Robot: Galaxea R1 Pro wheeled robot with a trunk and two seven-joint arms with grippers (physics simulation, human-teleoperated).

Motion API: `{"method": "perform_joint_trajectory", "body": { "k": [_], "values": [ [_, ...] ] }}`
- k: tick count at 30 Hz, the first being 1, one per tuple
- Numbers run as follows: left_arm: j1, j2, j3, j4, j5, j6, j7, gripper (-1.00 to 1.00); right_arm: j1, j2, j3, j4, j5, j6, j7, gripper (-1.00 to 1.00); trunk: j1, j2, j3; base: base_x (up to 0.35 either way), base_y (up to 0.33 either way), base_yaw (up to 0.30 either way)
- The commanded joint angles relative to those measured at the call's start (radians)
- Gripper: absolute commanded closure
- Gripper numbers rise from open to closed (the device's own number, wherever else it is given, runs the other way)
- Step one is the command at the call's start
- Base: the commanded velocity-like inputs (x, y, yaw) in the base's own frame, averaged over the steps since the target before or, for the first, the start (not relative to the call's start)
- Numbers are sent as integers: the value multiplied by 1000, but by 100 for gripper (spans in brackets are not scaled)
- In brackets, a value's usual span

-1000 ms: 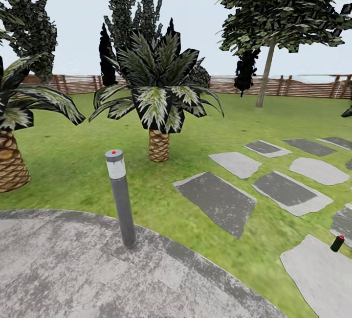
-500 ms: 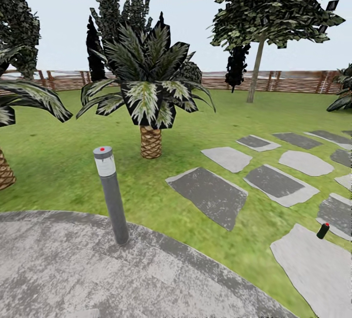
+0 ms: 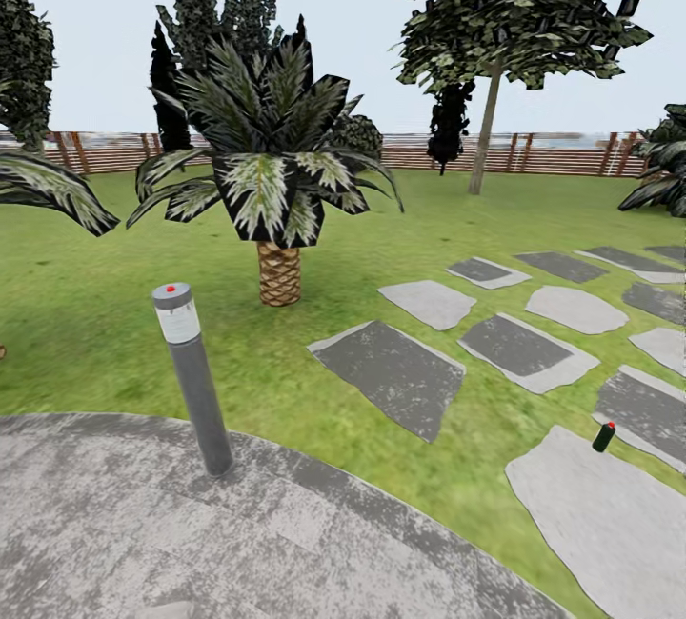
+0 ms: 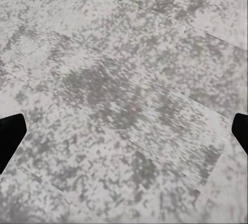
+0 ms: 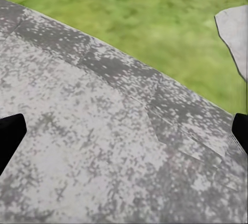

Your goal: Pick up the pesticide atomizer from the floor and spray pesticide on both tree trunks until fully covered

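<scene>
Head view over a garden: wide green lawn (image 3: 114, 314) ringed by a reddish-brown slat fence (image 3: 562, 154), pale sky above. Far off toward the right, by the fence, a tall tree (image 3: 534, 0) with a slim pale trunk (image 3: 482, 133) and dark leaves high up. Centre left, a squat palm (image 3: 272, 162) with a scaly brown trunk; dark conifers (image 3: 224, 0) behind it. Nearest, a curved grey paved pad (image 3: 191, 524) across the bottom. On the pad's edge, left of centre, a grey bollard light (image 3: 193, 376) with a red dot on top. To the right, flat grey stepping stones (image 3: 391, 373) laid in the grass. Smallest of all: the pesticide atomizer (image 3: 603, 436), a dark little bottle with a red spot, at the far corner of the nearest pale stone, lower right, long axis close to upright with a slight lean. Judged from this, forward and to the robot's right, well out of reach, so the right arm the nearer one and a drive toward it needed first; only grass and flat stones between, the bollard well off to the left and out of the way. Left wrist view onto mottled grey paving, right wrist view onto the pad's edge and grass (image 5: 170, 32); dark finger tips at both side edges of each, so both grippers spread wide and empty.
</scene>
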Motion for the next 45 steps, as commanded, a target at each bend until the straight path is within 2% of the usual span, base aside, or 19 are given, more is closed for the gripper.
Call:
{"method": "perform_joint_trajectory", "body": {
  "k": [1, 18, 45],
  "values": [
    [-1, 0, -1, 1, 3, -3, 1, -100, -1, 0, 2, 1, 2, -3, -2, -100, 0, 0, -1, 0, -269, -2],
    [-1, 0, 1, 1, 3, -3, 1, -100, -1, -3, -7, -2, -3, -3, -6, -100, 0, 0, -1, 0, -273, -15],
    [-1, 1, 2, 1, 3, -3, 3, -100, -1, -3, -7, 0, -3, -3, -5, -100, 0, 0, -1, 0, -273, -277]
  ]
}}
